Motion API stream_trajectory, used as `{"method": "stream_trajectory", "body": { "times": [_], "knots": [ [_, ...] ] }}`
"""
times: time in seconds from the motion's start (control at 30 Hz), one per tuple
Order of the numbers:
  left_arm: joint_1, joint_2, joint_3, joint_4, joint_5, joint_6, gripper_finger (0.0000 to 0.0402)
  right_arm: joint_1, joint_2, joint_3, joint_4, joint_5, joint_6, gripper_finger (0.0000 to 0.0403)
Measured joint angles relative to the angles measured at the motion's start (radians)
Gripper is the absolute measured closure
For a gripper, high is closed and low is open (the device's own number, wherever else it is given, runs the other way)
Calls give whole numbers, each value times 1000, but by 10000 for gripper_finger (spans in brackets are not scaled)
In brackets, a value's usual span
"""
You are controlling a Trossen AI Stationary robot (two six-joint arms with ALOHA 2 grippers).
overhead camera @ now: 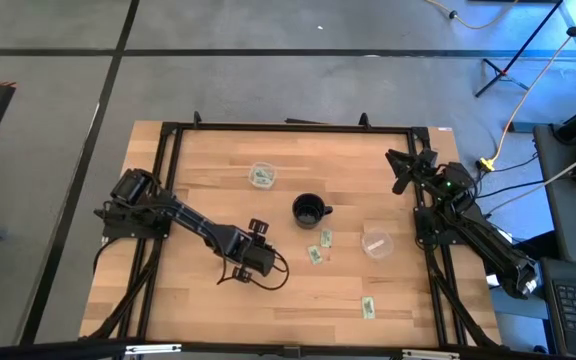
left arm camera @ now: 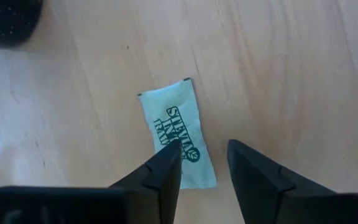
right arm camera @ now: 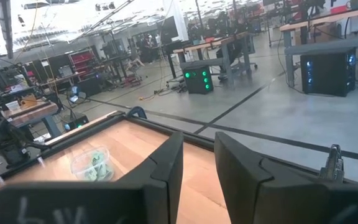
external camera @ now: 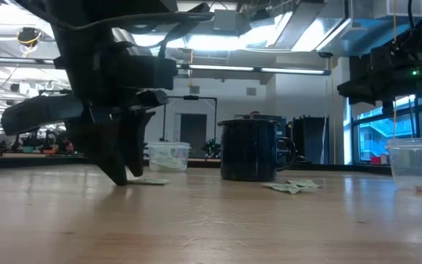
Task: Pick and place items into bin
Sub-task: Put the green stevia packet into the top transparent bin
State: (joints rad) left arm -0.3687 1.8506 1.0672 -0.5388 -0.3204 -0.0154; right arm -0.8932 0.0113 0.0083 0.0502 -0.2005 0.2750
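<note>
A pale green packet [left arm camera: 176, 127] with dark print lies flat on the wooden table, also seen in the low view [external camera: 150, 181]. My left gripper [left arm camera: 204, 146] [overhead camera: 258, 232] stands over it, open and slanting down, with its fingertips near the tabletop [external camera: 119, 178]. One fingertip is over the packet's near end, the other beside it over bare wood. More packets [overhead camera: 319, 247] [overhead camera: 368, 307] lie right of the black mug [overhead camera: 308, 210]. A clear bin [overhead camera: 262, 176] at the far middle holds several green packets. My right gripper [right arm camera: 197, 140] [overhead camera: 403, 168] waits open at the far right corner. My left gripper comes at the packet from above, slanting. One fingertip [left arm camera: 169, 158] covers the packet's near end [left arm camera: 194, 174], and I cannot tell whether it touches. The other fingertip stands off the packet's side. The packet lies flat on the table.
A second clear tub [overhead camera: 376, 243] stands right of the mug. A black frame [overhead camera: 288, 127] rims the table. Bare wood lies in front of the left gripper, toward the near edge.
</note>
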Motion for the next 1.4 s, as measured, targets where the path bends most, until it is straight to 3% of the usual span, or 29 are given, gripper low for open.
{"method": "stream_trajectory", "body": {
  "times": [0.53, 1.03, 1.4],
  "knots": [
    [4, 6, -3, -9, -37, 49, 367, 0, 0, 0, 0, 0, -18, 308],
    [10, -6, -46, 14, -63, 77, 398, 0, 0, 0, 0, 0, -17, 308],
    [12, -96, -50, 7, -43, 81, 399, 0, 0, 0, 0, 0, -18, 308]
  ]
}}
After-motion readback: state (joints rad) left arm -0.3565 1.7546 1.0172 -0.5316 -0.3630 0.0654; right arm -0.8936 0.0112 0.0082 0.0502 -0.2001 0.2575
